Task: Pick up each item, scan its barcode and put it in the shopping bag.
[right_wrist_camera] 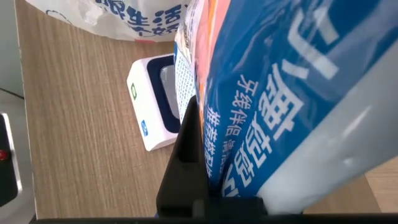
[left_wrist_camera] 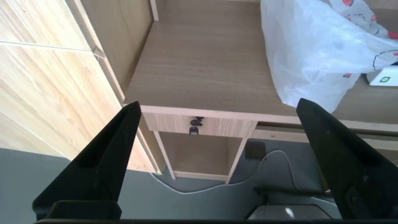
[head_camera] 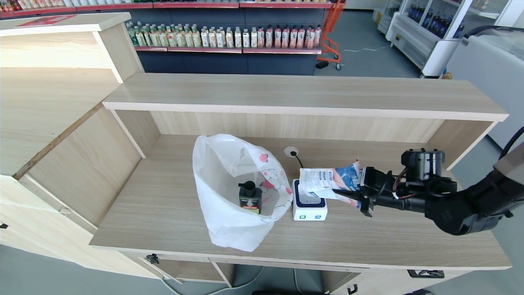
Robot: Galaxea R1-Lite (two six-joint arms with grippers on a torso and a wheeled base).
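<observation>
My right gripper (head_camera: 357, 192) is shut on a flat blue and white packet (head_camera: 327, 182), held tilted just above the white scanner box (head_camera: 310, 207) on the counter. In the right wrist view the packet (right_wrist_camera: 273, 99) is clamped against a black finger (right_wrist_camera: 186, 162), with the scanner (right_wrist_camera: 152, 102) below it. A white shopping bag (head_camera: 233, 192) stands open to the left of the scanner, with a dark pump bottle (head_camera: 250, 197) upright inside. My left gripper (left_wrist_camera: 217, 162) hangs open in front of the counter's front edge, near the bag (left_wrist_camera: 317, 50).
The wooden counter (head_camera: 163, 205) has a raised shelf behind and a side wall on the left. A cable port (head_camera: 291, 151) sits behind the scanner. A drawer lock (left_wrist_camera: 195, 124) shows under the front edge. Store shelves with bottles stand far behind.
</observation>
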